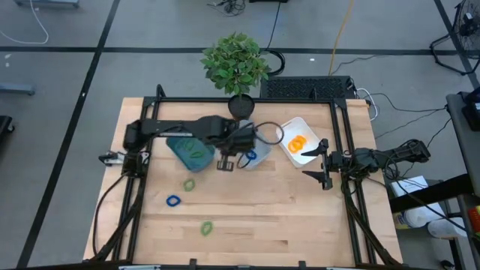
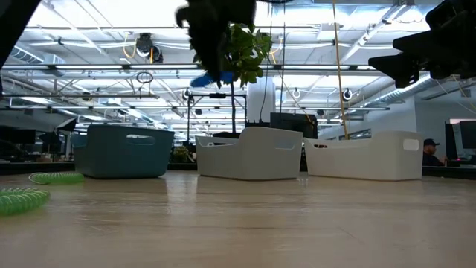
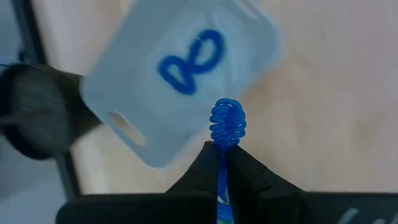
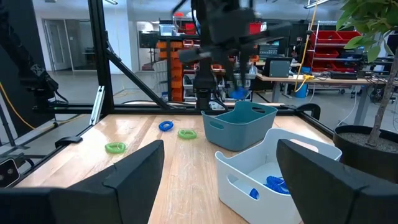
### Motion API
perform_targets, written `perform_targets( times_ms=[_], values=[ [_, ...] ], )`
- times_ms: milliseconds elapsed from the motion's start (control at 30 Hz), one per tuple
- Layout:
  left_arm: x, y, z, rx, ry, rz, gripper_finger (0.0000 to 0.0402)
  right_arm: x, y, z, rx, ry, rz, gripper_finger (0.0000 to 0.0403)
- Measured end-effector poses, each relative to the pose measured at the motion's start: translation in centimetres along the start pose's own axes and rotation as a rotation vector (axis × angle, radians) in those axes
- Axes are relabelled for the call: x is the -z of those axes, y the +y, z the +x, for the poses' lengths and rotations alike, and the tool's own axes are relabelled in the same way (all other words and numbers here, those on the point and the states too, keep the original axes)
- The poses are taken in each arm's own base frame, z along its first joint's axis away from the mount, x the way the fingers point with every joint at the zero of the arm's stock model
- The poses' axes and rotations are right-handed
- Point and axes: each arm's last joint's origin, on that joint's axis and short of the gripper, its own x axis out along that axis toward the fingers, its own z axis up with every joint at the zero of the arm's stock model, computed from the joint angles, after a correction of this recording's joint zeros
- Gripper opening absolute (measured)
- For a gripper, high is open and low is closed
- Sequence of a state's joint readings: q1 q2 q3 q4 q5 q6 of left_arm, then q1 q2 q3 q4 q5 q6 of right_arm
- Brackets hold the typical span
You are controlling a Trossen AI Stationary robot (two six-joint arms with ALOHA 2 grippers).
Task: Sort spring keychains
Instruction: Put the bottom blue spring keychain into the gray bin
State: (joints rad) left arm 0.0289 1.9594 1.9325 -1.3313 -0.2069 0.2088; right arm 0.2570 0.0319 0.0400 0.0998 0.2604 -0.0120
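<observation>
Alignment mattered most: the left end effector (image 3: 221, 163), clamped shut on a blue spring keychain (image 3: 227, 123), hung above the grey-blue bin (image 3: 180, 81) — coil dangling lengthwise toward it, just off its rim — while the right end effector (image 1: 324, 163) waited open beside the white bin (image 1: 289, 127).

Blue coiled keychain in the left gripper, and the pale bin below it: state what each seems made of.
The blue coiled keychain looks like glossy plastic: tight, shiny spiral turns, pinched in the shut left gripper. The pale grey-blue rectangular bin seems matte moulded plastic, with rounded corners and a cut-out handle slot; it already holds two other blue coils.
</observation>
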Motion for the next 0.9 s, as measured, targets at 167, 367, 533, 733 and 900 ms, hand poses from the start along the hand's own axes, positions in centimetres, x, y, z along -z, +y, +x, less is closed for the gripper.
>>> perform_targets(
  times_ms=[167, 367, 533, 733, 900],
  values=[
    [-1.2, 2.6, 2.4, -0.12, 0.039, -0.002, 0.001, 0.0, 0.0, 0.0, 0.0, 0.0, 0.0, 0.0297],
    [-1.8, 4.8, 5.4, -0.219, 0.066, -0.035, 0.001, 0.0, 0.0, 0.0, 0.0, 0.0, 0.0, 0.0297],
    [-2.5, 5.0, 7.7, -0.256, 0.088, -0.049, 0.001, 0.0, 0.0, 0.0, -0.001, 0.0, 0.0, 0.0297],
    [-3.2, 4.3, 10.2, -0.209, 0.098, -0.044, 0.001, 0.0, 0.0, 0.0, 0.0, 0.001, 0.0, 0.0297],
    [-3.7, 4.0, 12.1, -0.171, 0.093, -0.034, 0.001, 0.0, 0.0, 0.0, -0.001, 0.0, 0.0, 0.0297]
  ],
)
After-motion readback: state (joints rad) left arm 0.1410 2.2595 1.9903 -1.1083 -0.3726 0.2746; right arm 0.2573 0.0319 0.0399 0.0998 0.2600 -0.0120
